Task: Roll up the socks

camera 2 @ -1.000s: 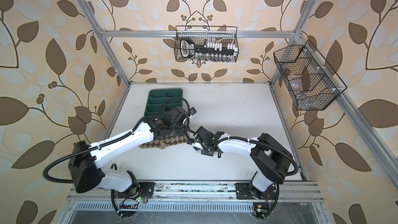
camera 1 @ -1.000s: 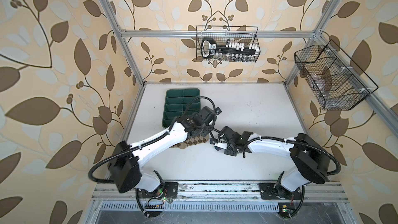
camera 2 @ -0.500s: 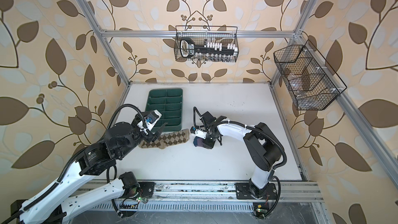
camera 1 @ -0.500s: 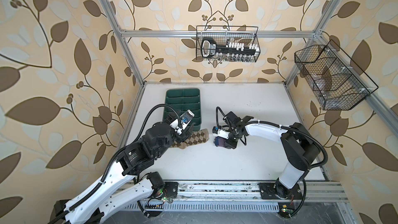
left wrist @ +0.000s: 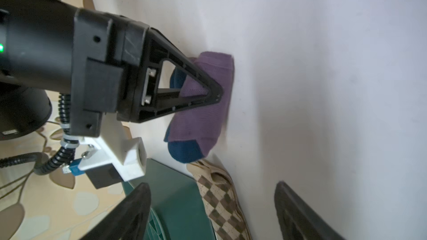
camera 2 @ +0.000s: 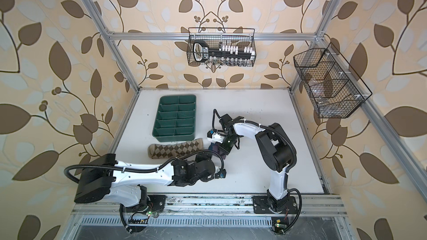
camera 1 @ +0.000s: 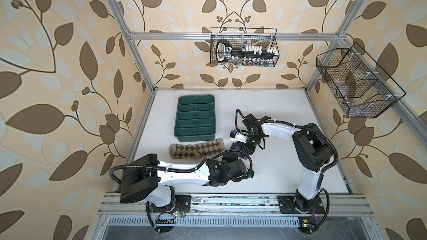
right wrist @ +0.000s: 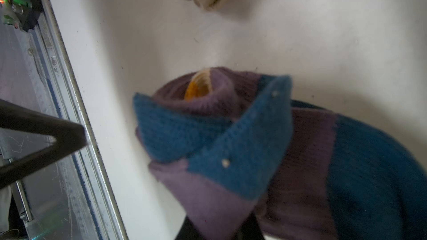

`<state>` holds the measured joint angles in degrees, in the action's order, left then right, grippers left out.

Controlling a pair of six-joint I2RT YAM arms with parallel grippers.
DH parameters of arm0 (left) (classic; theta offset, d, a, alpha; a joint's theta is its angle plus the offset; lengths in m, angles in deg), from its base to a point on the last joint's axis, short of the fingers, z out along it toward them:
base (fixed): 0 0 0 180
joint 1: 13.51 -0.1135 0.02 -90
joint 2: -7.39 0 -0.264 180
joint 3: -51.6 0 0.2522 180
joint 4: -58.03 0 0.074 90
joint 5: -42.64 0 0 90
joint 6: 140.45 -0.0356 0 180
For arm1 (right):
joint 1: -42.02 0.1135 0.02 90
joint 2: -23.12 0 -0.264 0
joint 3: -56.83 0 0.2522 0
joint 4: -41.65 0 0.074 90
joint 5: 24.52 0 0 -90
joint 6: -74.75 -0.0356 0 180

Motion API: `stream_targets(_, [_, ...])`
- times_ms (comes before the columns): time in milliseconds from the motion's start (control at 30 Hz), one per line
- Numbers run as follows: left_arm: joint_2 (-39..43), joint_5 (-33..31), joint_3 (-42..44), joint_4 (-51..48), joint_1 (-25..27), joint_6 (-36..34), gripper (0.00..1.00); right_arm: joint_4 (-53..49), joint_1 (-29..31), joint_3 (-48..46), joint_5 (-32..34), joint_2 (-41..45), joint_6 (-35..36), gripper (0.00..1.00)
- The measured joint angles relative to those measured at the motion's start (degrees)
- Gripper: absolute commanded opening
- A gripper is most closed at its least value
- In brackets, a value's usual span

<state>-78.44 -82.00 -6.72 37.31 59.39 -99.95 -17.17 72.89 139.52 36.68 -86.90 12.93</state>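
Clamping the part-rolled purple sock [camera 1: 235, 146] mid-frame on the bench [camera 1: 277, 102], just right of the flat tan sock [camera 1: 196, 151], the right pincer [left wrist: 217, 93] likely risked the roll springing loose if eased, while the left pincer [left wrist: 212, 184] stood apart.

Top views: purple sock [camera 1: 234, 146] mostly hidden under right claw [camera 1: 245, 152]. Wrist views: argyle sock [left wrist: 221, 204] cropped.

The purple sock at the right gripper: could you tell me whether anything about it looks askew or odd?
Yes: the purple sock, pinched by the right gripper, is a loose, lopsided bundle; a navy flap sticks out and the orange cuff peeks from its core. The argyle sock lies flat, unrolled.
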Motion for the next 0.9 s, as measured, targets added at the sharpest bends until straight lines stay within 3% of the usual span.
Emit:
stream_targets(167, [-7.13, -0.44, -0.85, 7.87, -2.56, -1.66, 0.79, -0.17, -0.02, -0.02, -1.84, -0.46, 0.22, 0.00])
stream_targets(267, [-10.21, -0.26, -2.12, 9.64, -4.83, -1.14, 0.70, -0.33, 0.00, -0.02, -2.82, -0.66, 0.37, 0.00])
stream_targets(400, [-14.34, 0.17, -3.93, 9.92, -6.80, 0.66, 0.50, -0.37, 0.02, -0.04, -3.52, -0.66, 0.35, 0.00])
stream_targets(533, [-17.03, -0.35, -5.68, 7.82, -7.02, 3.30, 0.20, 0.17, 0.00, -0.52, -3.56, -0.15, 0.28, 0.00])
stream_targets(700, [-17.20, 0.28, -7.43, 4.13, -7.39, 6.40, 0.07, 2.99, -0.44, -2.95, -3.39, 2.12, -0.55, 0.00])
stream_targets(900, [-17.09, 4.55, -8.94, 4.20, -7.23, 6.82, 0.05, 6.32, -4.17, -8.61, -2.36, 8.85, -4.61, 0.27])
